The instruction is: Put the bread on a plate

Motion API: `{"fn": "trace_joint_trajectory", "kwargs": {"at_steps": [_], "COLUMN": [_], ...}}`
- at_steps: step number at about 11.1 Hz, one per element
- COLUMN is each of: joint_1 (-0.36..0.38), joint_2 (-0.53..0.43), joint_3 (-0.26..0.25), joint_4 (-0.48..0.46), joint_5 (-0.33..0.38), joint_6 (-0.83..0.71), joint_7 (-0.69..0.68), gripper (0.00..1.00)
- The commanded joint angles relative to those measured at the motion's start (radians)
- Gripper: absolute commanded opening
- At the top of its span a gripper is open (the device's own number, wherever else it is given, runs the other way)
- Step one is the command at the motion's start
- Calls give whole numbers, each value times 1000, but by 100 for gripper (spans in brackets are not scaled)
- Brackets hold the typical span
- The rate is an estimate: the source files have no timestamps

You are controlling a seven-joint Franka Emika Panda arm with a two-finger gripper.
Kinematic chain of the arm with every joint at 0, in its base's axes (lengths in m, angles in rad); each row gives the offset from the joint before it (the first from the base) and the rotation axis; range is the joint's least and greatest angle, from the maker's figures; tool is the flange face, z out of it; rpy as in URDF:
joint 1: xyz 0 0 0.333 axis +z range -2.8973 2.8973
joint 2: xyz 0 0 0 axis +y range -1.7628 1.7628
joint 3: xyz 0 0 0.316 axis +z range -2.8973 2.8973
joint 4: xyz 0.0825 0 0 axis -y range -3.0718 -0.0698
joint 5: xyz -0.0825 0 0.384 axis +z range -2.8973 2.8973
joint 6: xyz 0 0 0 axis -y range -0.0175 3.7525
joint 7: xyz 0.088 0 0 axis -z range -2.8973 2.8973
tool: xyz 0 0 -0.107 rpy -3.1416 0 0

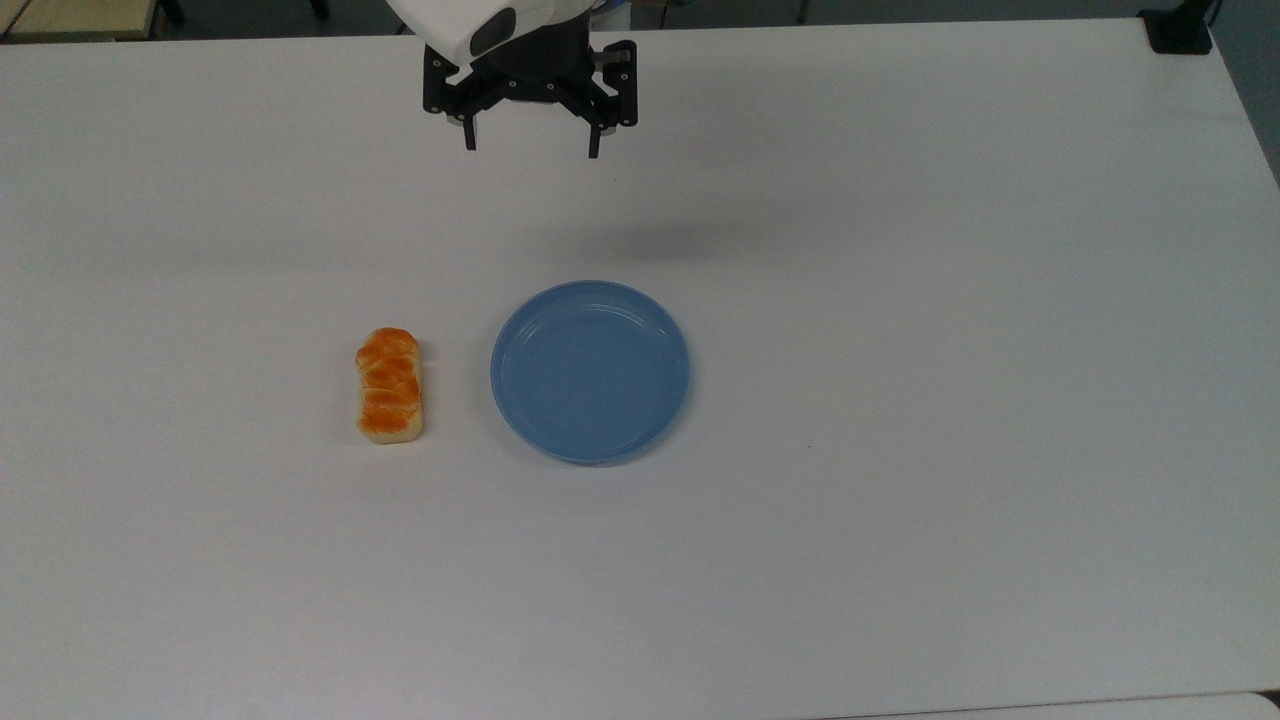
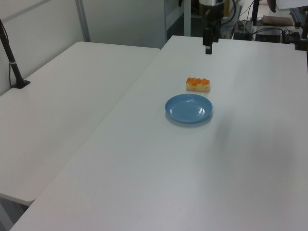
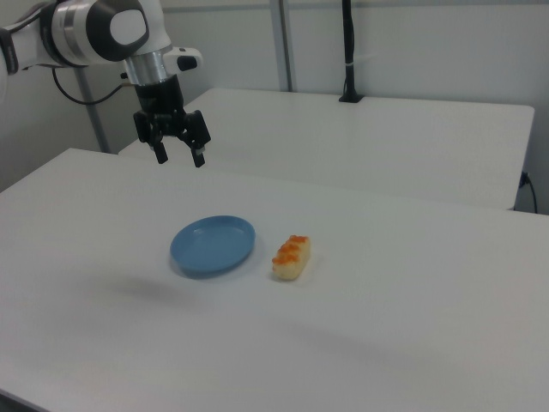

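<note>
While idle on the table (image 1: pixel 900 560), bread (image 1: pixel 390 385) lay just beside the empty plate (image 1: pixel 590 371), apart. Looked light, soft; grip across pale long sides, mid-segment. Gripper (image 1: pixel 531 146) hung beyond, jaws apart, empty.

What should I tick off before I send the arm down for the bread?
1. Gripper open wide enough for a grasp: ok, jaws spread apart in the top view and the right view.
2. Gripper free of any load: ok, nothing between the jaws.
3. Bread reachable: ok, it lies flat on the table, top side up, nothing over it.
4. Plate ready to receive: ok, bare and upright.
5. Bread clear of the plate for a side grip: ok, a gap of table separates them.
6. Gripper lined up over the bread: not ok, it hangs high above the table, away from the loaf.
</note>
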Motion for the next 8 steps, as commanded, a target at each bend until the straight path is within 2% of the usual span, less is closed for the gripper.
{"fn": "trace_joint_trajectory", "kwargs": {"at_steps": [1,8], "joint_1": [-3,-4], "joint_2": [-61,-58], "joint_3": [-10,-10], "joint_4": [-46,-46], "joint_5": [-11,-7], "joint_6": [-4,0], "joint_7": [17,10], "gripper": [100,100]}}
